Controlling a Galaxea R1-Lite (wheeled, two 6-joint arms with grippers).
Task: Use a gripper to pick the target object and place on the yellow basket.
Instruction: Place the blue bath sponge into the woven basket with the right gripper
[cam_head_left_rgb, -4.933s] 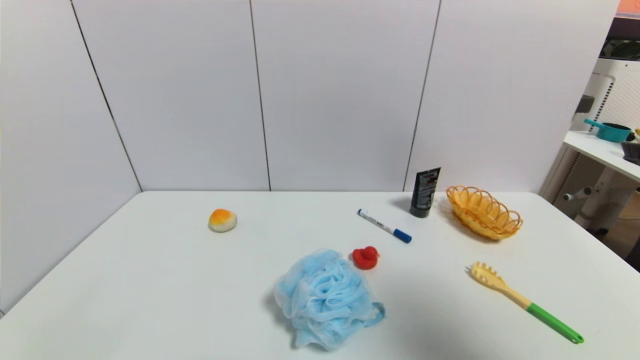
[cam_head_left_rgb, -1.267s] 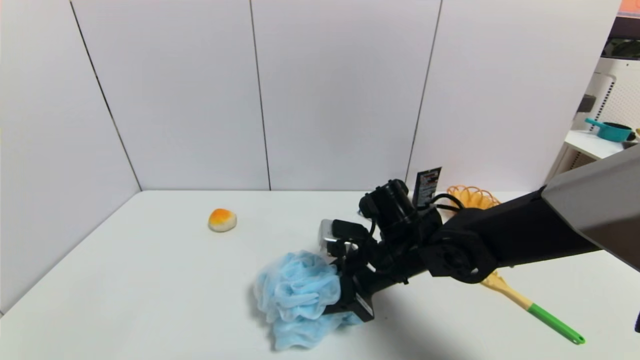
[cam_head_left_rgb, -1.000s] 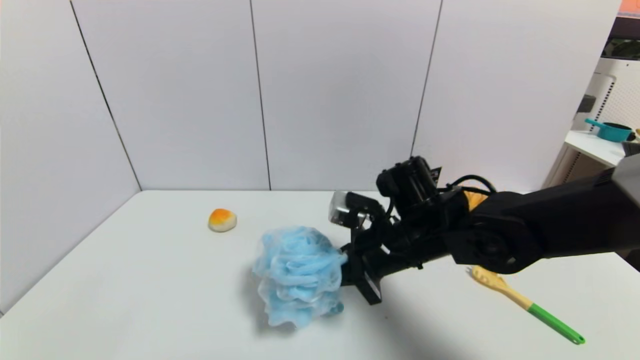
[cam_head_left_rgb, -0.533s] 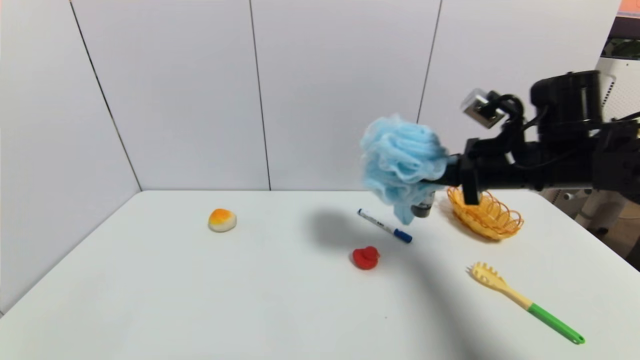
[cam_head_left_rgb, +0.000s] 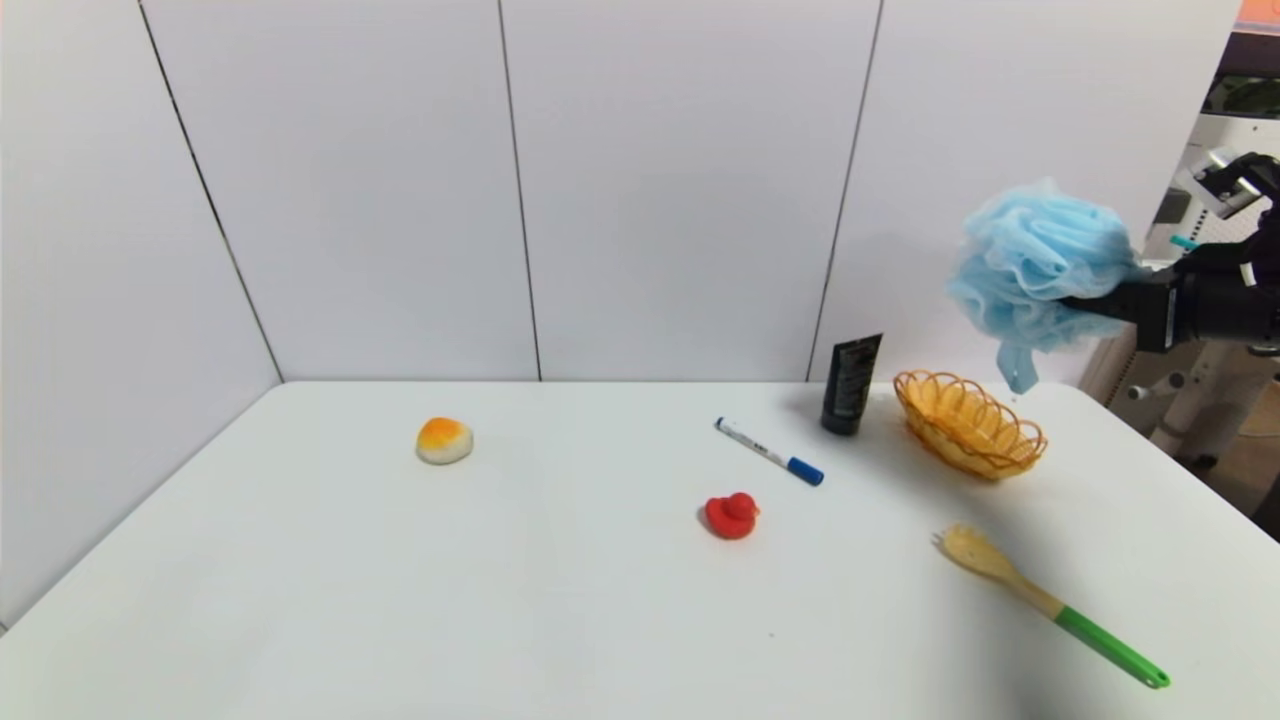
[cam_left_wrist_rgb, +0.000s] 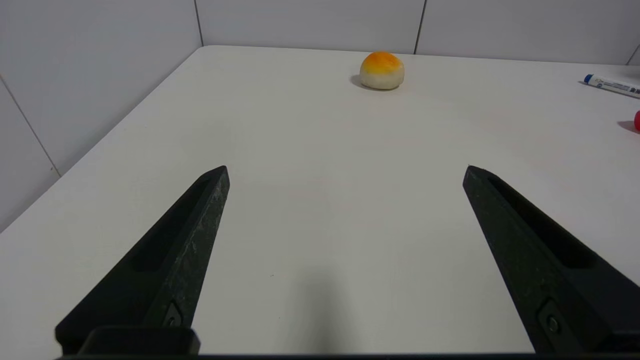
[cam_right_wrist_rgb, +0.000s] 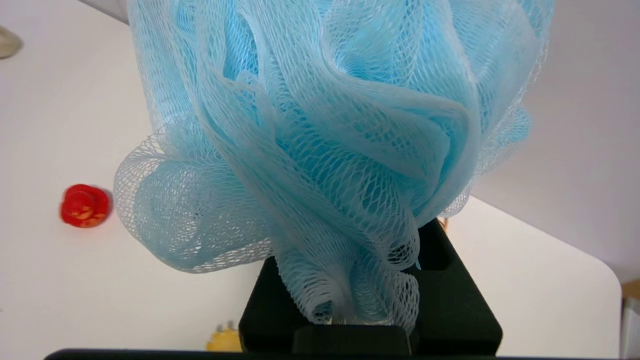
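Note:
The target object, a fluffy light-blue mesh pouf (cam_head_left_rgb: 1040, 265), hangs in the air at the far right, a little above and to the right of the yellow basket (cam_head_left_rgb: 968, 425). My right gripper (cam_head_left_rgb: 1105, 298) reaches in from the right edge and is shut on the pouf's side. In the right wrist view the pouf (cam_right_wrist_rgb: 340, 125) fills most of the picture, and its mesh is pinched between the black fingers (cam_right_wrist_rgb: 450, 300). The basket stands on the table near the back right with nothing in it. My left gripper (cam_left_wrist_rgb: 345, 170) is open over bare table.
On the white table (cam_head_left_rgb: 500, 600) lie an orange-topped bun (cam_head_left_rgb: 444, 440), a blue-capped marker (cam_head_left_rgb: 768, 452), a red rubber duck (cam_head_left_rgb: 731, 515) and a yellow pasta spoon with a green handle (cam_head_left_rgb: 1050, 603). A black tube (cam_head_left_rgb: 850, 385) stands just left of the basket.
My right gripper has lifted the pouf off the table near the duck. It has carried the pouf up and to the right, past the tube, to above the basket's right side.

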